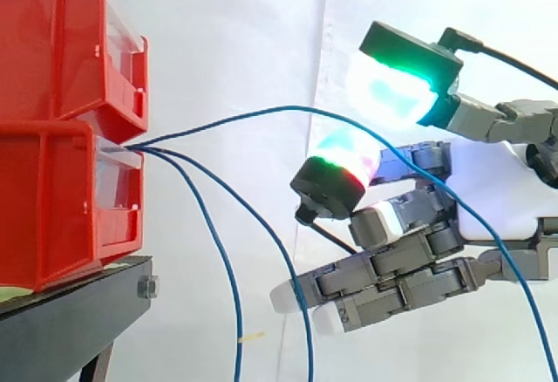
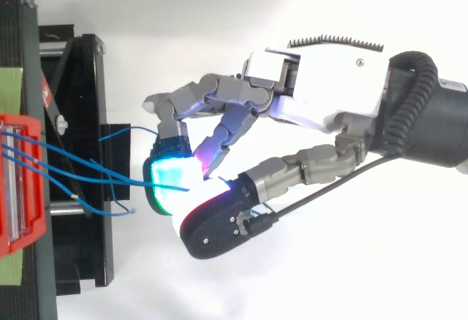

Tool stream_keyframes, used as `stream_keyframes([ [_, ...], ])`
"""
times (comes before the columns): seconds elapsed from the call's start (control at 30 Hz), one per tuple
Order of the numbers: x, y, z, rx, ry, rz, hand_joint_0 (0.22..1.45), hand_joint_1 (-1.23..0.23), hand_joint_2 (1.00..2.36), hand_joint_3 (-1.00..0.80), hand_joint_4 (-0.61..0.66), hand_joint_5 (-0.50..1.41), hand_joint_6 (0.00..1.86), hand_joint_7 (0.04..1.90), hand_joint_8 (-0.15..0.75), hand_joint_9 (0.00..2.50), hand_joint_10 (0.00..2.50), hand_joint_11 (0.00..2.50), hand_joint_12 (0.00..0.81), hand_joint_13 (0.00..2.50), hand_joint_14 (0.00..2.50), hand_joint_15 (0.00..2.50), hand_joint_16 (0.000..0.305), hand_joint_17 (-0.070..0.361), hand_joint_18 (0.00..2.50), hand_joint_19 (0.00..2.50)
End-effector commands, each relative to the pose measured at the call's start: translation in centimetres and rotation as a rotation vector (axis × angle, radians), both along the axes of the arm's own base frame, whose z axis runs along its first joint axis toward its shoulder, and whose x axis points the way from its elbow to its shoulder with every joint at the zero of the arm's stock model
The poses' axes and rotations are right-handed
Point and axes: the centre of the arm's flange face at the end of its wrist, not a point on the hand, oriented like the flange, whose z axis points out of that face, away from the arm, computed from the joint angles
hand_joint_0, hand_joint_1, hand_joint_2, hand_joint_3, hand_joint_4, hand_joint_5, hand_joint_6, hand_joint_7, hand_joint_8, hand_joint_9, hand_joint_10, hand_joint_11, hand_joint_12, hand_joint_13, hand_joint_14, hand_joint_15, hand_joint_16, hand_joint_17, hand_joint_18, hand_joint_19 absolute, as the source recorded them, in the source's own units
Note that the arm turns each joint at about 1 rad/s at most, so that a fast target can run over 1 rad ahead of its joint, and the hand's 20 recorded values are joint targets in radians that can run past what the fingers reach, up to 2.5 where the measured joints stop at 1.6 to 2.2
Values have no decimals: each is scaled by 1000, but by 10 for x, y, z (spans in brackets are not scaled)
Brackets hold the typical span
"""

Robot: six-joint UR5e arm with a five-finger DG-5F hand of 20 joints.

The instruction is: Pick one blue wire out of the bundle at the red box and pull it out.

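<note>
Nearly a pinch: the hand (image 1: 493, 194) straddled one blue wire (image 1: 261, 112), pads apart, not clamped.
The wire left the front of the lower red box (image 1: 52, 216) and arched rightward. It passed through the gap between the upper pad (image 1: 392, 85) and lower pad (image 1: 344, 160), then ran down past the palm. Its long axis lay box-to-hand, roughly level, so the box sat straight ahead of the fingertips, well apart. Two other blue wires (image 1: 228, 277) hung down nearer the box, clear of the pads. Judged next: close the pads on the wire and draw back rightward along its line. There was open room that side; the stand (image 1: 61, 321) sat under the box.
</note>
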Motion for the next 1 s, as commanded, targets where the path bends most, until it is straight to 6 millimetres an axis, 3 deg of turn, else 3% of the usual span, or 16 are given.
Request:
stream_keyframes([
  [0.0,0,0,0,0,0,0,541,-642,1014,-361,97,-111,852,1261,257,992,29,839,418,150,7,140,57,127,0,350],
  [0.43,0,0,0,2,0,0,561,-664,1021,-268,82,-107,846,1298,256,1025,31,861,407,178,7,143,55,123,15,343],
  [0.97,0,0,0,-3,1,-1,606,-842,1028,-150,64,-101,846,1338,261,1077,31,924,407,270,9,186,55,123,95,339],
])
